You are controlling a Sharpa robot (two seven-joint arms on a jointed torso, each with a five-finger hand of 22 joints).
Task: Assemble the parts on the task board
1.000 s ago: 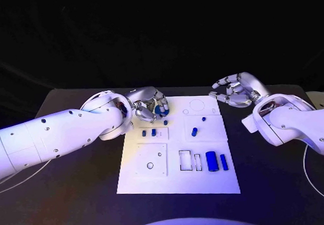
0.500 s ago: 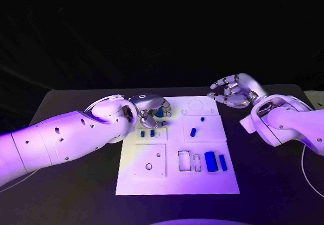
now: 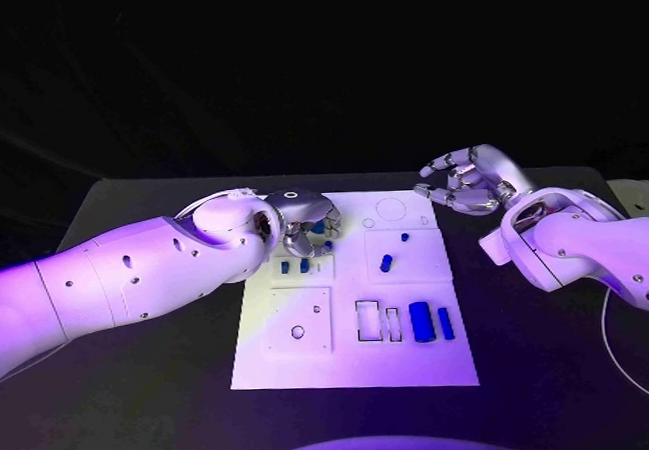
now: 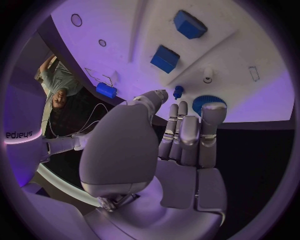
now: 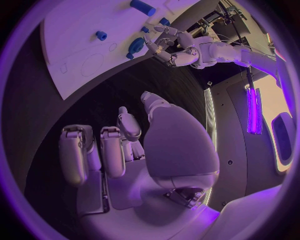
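The white task board [image 3: 353, 364] lies mid-table. My left hand [image 3: 303, 224] hovers low over its far left corner, fingers bent and curving down [image 4: 187, 130]. One fingertip lies on a blue toothed disc [image 4: 201, 101] that rests flat on the board, also seen as the disc [image 5: 135, 46] in the right wrist view. A small blue peg [image 4: 178, 91] stands beside the thumb. Two blue blocks [image 4: 165, 58] lie further in. My right hand [image 3: 467, 182] hangs off the board's far right corner, fingers curled, holding nothing.
On the board a short blue peg [image 3: 387, 263] lies in the middle, and a thick blue cylinder [image 3: 420, 322] and a thinner one [image 3: 446, 323] lie near two open rectangular slots [image 3: 370, 320]. Bare black table [image 3: 145, 393] surrounds the board.
My left hand has turned and sunk toward the board's far left corner. My right hand has stayed where it was.
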